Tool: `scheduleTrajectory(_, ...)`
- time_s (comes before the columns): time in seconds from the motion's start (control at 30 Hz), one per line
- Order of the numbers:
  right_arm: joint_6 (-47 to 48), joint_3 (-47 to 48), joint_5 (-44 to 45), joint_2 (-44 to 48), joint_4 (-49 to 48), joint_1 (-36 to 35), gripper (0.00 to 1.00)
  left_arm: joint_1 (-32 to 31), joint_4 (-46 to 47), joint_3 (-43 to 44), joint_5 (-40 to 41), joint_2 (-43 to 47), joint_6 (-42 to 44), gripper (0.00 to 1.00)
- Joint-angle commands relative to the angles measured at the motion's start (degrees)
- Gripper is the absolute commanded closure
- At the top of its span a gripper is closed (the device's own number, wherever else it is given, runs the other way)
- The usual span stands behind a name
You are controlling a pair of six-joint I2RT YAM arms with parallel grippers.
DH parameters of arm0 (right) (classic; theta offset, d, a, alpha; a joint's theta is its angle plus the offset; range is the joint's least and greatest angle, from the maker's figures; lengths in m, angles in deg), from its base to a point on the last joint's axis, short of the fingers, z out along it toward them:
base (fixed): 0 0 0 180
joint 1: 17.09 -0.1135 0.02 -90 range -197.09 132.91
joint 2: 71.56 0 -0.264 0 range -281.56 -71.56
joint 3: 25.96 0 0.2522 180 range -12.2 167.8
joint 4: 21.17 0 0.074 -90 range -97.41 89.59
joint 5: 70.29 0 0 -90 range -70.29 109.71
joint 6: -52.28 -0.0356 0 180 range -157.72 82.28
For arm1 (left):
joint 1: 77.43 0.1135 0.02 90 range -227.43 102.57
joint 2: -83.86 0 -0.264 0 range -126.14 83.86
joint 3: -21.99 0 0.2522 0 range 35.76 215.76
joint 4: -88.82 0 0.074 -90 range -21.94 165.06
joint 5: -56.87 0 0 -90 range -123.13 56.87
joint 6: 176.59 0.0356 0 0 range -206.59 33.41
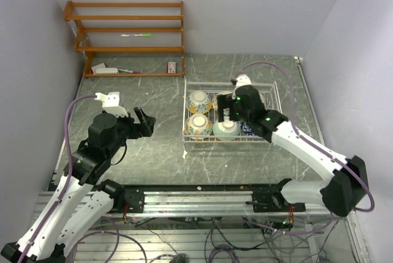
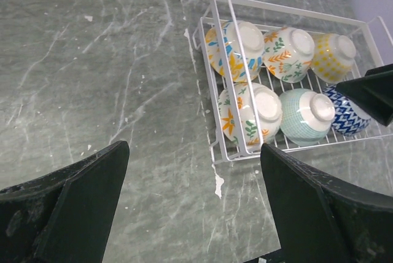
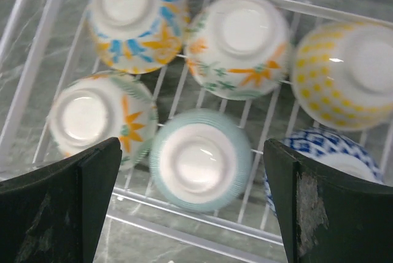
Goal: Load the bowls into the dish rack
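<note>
Bowls (image 3: 199,158) fill the dish rack (image 1: 209,82): six lie upside down in two rows of three. None shows on the table (image 1: 153,91) outside it, so loading looks finished. Right gripper (image 1: 228,112) hovers just above the near row, jaws spread, holding nothing. Left gripper (image 1: 146,123) hangs well apart from the rack, likewise spread and empty. Items on the wooden shelf (image 1: 129,29) are too small to identify, probably not bowls.

Looks like a robotics lab cell rather than a kitchen; shows a left arm (image 1: 92,152) and a right arm (image 1: 301,146) bolted to a metal rail (image 1: 196,196) at the edge of a grey marbled table (image 1: 153,152); sits boxed in by plain pale walls (image 1: 245,11); has loose cables (image 1: 227,247) tangled below and a wooden shelf (image 1: 123,17) at the back.
</note>
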Motion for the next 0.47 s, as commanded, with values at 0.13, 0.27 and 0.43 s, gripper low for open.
scheduleTrajectory(0.13, 2.6, 0.8, 0.3, -5.1, -5.8, -6.5, 0.00, -0.1, -1.5, 1.7, 4.4, -0.2, 1.4, 0.01)
scheduleTrajectory(0.27, 2.0, -2.6, -0.6, -2.0, -9.3, -6.6, 0.00, -0.1, -1.8, 2.3, 4.8, -1.6, 1.6, 0.01)
scheduleTrajectory(0.43, 1.9, -3.4, 2.0, 0.9, -9.7, -6.6, 0.00, -0.1, -1.6, 2.3, 4.4, -1.8, 1.8, 0.01)
